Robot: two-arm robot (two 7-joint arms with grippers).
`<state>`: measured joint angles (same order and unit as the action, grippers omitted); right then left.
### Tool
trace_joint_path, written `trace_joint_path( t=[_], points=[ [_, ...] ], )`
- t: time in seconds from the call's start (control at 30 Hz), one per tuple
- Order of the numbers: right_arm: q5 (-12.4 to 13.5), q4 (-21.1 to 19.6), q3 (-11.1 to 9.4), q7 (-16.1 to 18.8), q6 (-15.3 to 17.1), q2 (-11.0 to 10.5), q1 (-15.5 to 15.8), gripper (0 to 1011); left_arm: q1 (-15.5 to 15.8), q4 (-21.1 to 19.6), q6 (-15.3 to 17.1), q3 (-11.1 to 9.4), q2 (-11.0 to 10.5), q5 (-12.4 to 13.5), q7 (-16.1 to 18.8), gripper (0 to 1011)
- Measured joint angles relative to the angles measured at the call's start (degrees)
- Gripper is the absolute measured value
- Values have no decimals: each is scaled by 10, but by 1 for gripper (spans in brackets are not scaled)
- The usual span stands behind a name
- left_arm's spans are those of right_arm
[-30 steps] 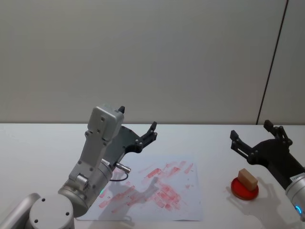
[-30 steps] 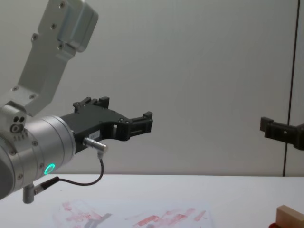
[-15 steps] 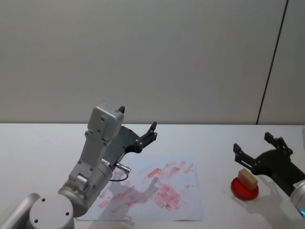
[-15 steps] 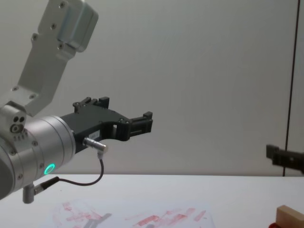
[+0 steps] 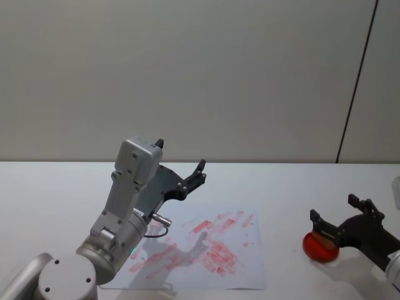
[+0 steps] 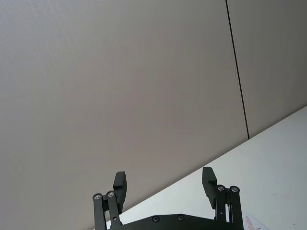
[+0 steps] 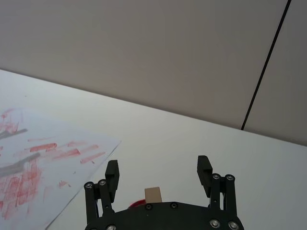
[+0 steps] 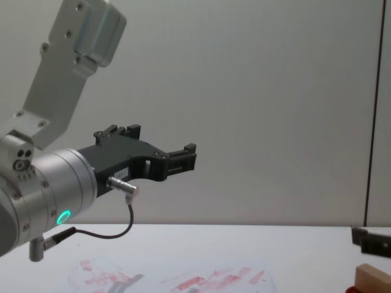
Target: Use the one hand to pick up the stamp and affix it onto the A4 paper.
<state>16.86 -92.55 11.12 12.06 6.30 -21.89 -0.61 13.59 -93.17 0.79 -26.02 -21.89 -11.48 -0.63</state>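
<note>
On the right of the table (image 5: pixel 294 181) we see the right gripper (image 5: pixel 334 209) low over the stamp (image 7: pixel 153 194), which shows between its widely spread jaws. The stamp stands on a red pad (image 5: pixel 312 250), apart from the paper (image 5: pixel 206 250). The left gripper (image 8: pixel 162 139) hangs raised on the left, jaws also spread.

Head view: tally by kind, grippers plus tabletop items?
Grippers: 2, the left gripper and the right gripper, both open
Stamp: 1
A4 paper: 1
Red pad: 1
Total: 5
</note>
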Motion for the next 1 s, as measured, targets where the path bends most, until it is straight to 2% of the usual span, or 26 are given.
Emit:
trace_joint_path(
  t=[0.67,0.9,0.93,1.0],
  points=[
    [-4,50,3,24,12,2,-5,1001,0,0,0,0,0,0,0,1002],
    [-4,63,6,32,13,5,-9,836,0,0,0,0,0,0,0,1002],
    [-4,63,6,32,13,5,-9,836,0,0,0,0,0,0,0,1002],
    [-3,66,6,34,13,6,-10,763,0,0,0,0,0,0,0,1003]
  ],
)
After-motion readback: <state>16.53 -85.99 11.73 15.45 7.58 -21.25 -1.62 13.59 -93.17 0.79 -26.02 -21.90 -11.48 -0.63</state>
